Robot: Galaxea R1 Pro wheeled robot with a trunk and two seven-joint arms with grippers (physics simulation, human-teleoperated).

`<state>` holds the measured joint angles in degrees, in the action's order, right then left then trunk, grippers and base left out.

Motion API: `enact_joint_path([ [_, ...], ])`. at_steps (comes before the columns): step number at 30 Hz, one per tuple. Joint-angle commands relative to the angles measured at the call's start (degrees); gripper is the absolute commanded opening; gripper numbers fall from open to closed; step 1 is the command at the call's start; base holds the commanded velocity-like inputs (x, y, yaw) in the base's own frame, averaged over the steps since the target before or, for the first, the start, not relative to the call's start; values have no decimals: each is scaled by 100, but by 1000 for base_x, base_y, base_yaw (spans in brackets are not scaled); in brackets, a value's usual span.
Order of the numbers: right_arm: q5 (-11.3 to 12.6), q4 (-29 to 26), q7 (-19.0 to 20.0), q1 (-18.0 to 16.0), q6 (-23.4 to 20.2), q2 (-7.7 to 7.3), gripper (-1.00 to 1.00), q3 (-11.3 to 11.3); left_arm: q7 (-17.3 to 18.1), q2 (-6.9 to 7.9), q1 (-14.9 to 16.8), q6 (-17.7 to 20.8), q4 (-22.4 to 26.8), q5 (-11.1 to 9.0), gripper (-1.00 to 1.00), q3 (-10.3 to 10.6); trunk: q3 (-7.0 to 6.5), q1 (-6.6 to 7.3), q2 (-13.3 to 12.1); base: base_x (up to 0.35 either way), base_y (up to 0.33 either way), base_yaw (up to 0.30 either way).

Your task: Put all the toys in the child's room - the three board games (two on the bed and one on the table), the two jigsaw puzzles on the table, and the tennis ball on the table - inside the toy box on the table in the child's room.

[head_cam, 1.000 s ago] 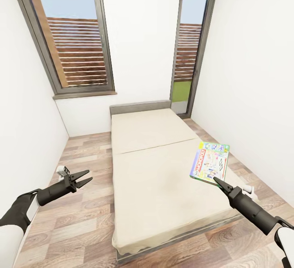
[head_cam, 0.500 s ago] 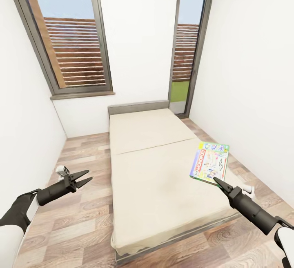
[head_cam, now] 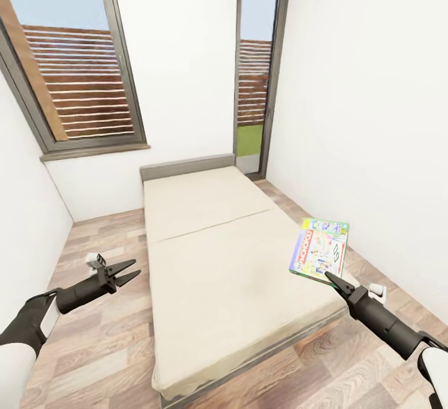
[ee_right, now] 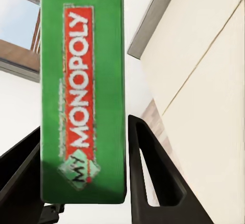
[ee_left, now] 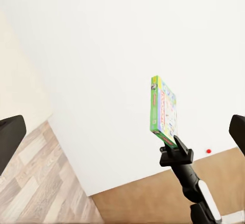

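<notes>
1. While the head view takes in the whole narrow room, the right gripper (head_cam: 328, 276) stands out at the bed's near right corner, its fingers closed on the lower edge of a white-green board game (head_cam: 319, 249) with a red band.
2. From the head camera the game's printed face is seen, tilted up over the right edge of the bed (head_cam: 218, 259). Whether the box touches the mattress is not clear from that angle.
3. From the right wrist camera you get what the head view cannot give: the game's (ee_right: 83, 88) green spine close up, a red band reading "MONOPOLY", with a dark finger (ee_right: 153, 178) on each side of it.
4. From the left wrist camera the same game (ee_left: 164, 112) shows edge-on against the white wall (ee_left: 102, 55), held upright at its bottom edge by the right gripper (ee_left: 175, 143), well clear of the floor (ee_left: 35, 183).
5. Over the wood floor to the left of the bed, the left gripper (head_cam: 127, 272) hangs with its fingers parted, nothing between them.
6. Behind the grey headboard (head_cam: 186, 166) are a window (head_cam: 74, 79) and a glass door (head_cam: 252, 85).
</notes>
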<state>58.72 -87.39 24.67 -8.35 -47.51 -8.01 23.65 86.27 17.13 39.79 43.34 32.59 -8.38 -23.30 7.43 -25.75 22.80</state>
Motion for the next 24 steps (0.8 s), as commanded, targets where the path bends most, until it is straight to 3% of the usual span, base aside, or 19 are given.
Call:
enact_joint_path([
  [1,18,1,20,-8,-39,1,-100,8,28,1,3,-7,1,3,100,-10,8,-3,12,0,0,-261],
  [9,5,78,15,-8,-34,7,-100,4,7,1,3,-113,1,3,100,-17,-20,-3,12,0,0,-261],
  [18,-25,1216,27,-58,86,-31,-100,17,4,1,3,-118,1,3,100,-17,-53,-3,12,0,0,-262],
  [24,-18,1373,69,-69,330,-67,-100,10,12,0,3,-123,1,3,100,-17,-74,-3,12,0,0,-266],
])
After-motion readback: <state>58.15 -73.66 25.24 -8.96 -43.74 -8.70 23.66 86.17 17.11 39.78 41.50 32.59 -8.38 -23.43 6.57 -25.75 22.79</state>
